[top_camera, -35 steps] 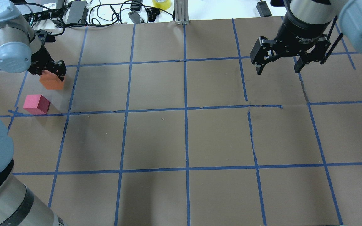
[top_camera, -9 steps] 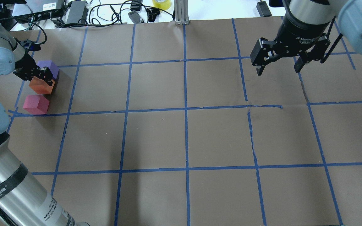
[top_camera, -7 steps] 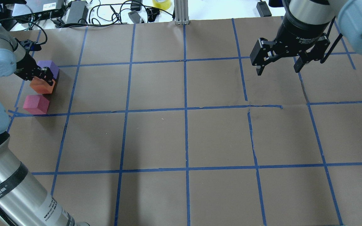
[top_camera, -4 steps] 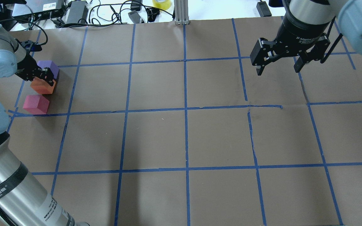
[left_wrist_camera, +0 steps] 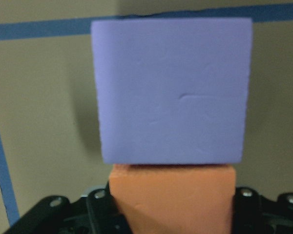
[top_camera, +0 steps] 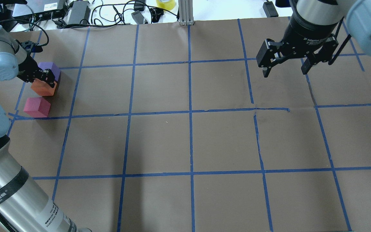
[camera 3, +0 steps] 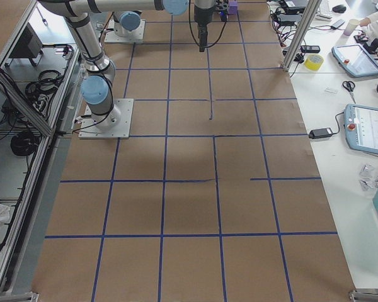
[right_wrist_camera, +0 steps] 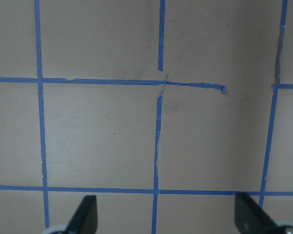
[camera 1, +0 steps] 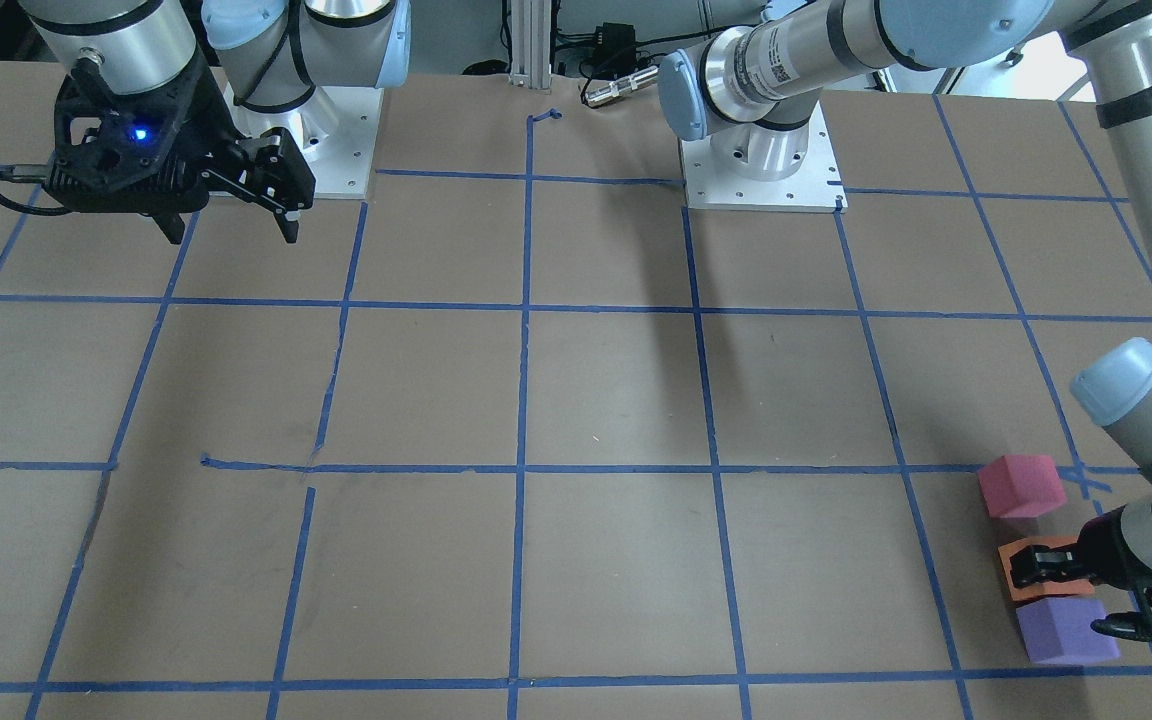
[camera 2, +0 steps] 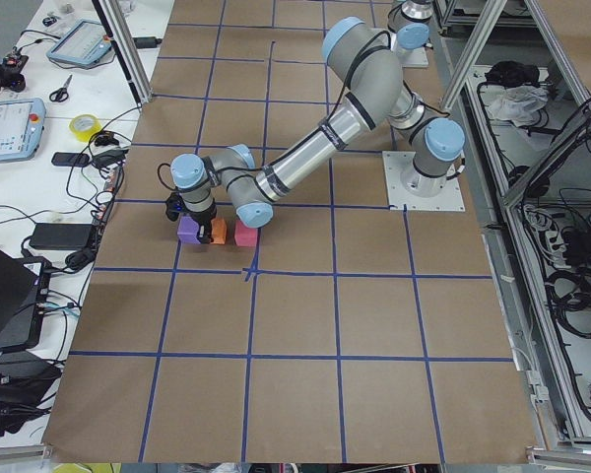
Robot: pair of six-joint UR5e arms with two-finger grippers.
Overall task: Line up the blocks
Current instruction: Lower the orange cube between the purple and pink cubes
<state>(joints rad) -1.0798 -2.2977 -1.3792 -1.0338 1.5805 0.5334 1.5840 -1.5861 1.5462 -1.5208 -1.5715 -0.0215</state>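
Three blocks stand in a short row at the table's far left. The purple block [top_camera: 51, 68] [camera 1: 1066, 630] is farthest from me, the orange block [top_camera: 42, 91] [camera 1: 1014, 592] is in the middle, and the pinkish-red block [top_camera: 37, 107] [camera 1: 1021, 485] is nearest. My left gripper [top_camera: 43, 83] [camera 1: 1051, 570] is low over the row and shut on the orange block. In the left wrist view the orange block [left_wrist_camera: 172, 195] sits between the fingers and touches the purple block [left_wrist_camera: 171, 90]. A small gap separates orange from pinkish-red. My right gripper [top_camera: 284, 72] [camera 1: 233, 232] hangs open and empty at the far right.
Blue tape [top_camera: 190, 112] divides the brown paper into large squares. Cables, power bricks and a yellow tape roll [top_camera: 165, 4] lie beyond the far edge, beside an aluminium post [top_camera: 185, 13]. The two arm base plates [camera 1: 761, 170] stand at my side of the table.
Since 4.8 s ago the left gripper has carried the orange block left and down into place between purple and pinkish-red. In the last second it barely shifted. The right arm stayed still.
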